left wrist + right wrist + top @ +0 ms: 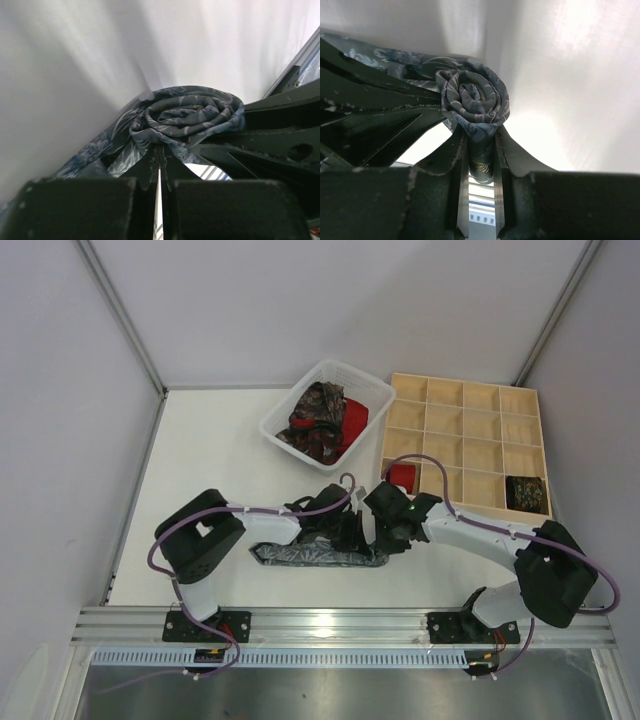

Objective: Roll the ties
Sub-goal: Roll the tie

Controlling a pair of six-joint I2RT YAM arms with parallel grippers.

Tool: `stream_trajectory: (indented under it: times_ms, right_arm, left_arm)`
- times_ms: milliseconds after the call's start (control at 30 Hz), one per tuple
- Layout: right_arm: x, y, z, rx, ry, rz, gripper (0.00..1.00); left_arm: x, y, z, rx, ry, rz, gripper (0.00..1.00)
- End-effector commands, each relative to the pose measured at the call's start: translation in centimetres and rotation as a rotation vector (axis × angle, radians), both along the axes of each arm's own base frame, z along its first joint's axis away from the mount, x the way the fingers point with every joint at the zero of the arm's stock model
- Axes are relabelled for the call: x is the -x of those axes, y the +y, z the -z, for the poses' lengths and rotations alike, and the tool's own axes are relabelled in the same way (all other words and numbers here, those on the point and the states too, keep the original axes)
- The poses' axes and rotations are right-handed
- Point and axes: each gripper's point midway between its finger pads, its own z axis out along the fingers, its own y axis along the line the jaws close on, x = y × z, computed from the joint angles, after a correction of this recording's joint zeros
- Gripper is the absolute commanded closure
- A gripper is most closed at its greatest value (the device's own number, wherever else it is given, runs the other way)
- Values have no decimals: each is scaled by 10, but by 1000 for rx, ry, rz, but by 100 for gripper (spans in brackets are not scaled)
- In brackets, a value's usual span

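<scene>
A grey patterned tie (305,556) lies flat on the table between the two arms, and its right end is wound into a tight roll (475,100). My right gripper (481,145) is shut on the base of that roll, with fabric filling the gap between its fingers. Just left of it, my left gripper (161,150) is shut, and the tie's fabric fans out from its tips below the roll (190,115). In the top view both grippers meet over the tie's right end, the left (345,530) beside the right (378,530). More ties, dark paisley (318,415) and red (352,420), lie in the basket.
The white plastic basket (283,410) stands at the back centre. To the right is a wooden grid tray (470,430), with a red roll (403,477) in its near-left cell and a dark roll (525,492) in a near-right cell.
</scene>
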Motion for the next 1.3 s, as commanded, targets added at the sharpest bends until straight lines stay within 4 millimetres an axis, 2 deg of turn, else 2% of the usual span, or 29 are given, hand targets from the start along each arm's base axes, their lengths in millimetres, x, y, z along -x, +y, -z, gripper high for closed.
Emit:
stream_trajectory:
  times_ms: [0, 133, 300, 400, 433, 600, 667, 867, 933, 1000, 1033, 1267]
  right_arm:
    - [19, -25, -8, 33, 64, -39, 100]
    - [16, -23, -14, 43, 75, -62, 100]
    - [14, -15, -9, 65, 90, -79, 100]
    - [11, 0, -11, 19, 81, -71, 100]
    - [14, 9, -13, -16, 100, -65, 100]
    - [5, 48, -20, -198, 101, -6, 100]
    - [4, 56, -21, -250, 115, 24, 100]
    - [-2, 40, -7, -164, 99, 45, 100]
    - [-2, 34, -5, -130, 104, 32, 100]
    - [-2, 28, -2, -89, 107, 22, 100]
    - [-2, 27, -2, -84, 108, 18, 100]
    - [0, 18, 5, -25, 123, 0, 100]
  left_arm:
    - [-18, -17, 0, 7, -46, -47, 100]
    - [-17, -29, 4, 10, -29, -43, 100]
    - [-18, -34, 7, -5, -32, -55, 100]
    - [-19, -31, 13, -29, -24, -72, 100]
    - [-17, -29, 14, -31, -19, -75, 100]
    - [-15, -26, 16, -32, -13, -79, 100]
    - [-13, -23, 16, -38, -12, -77, 100]
    - [-10, -5, 13, -103, -43, -65, 99]
    - [-13, -1, 3, -104, -76, -63, 98]
    - [-12, 10, 1, -145, -85, -63, 97]
    - [-14, 12, -7, -140, -104, -70, 96]
    - [-39, 39, -27, -154, -158, -140, 96]
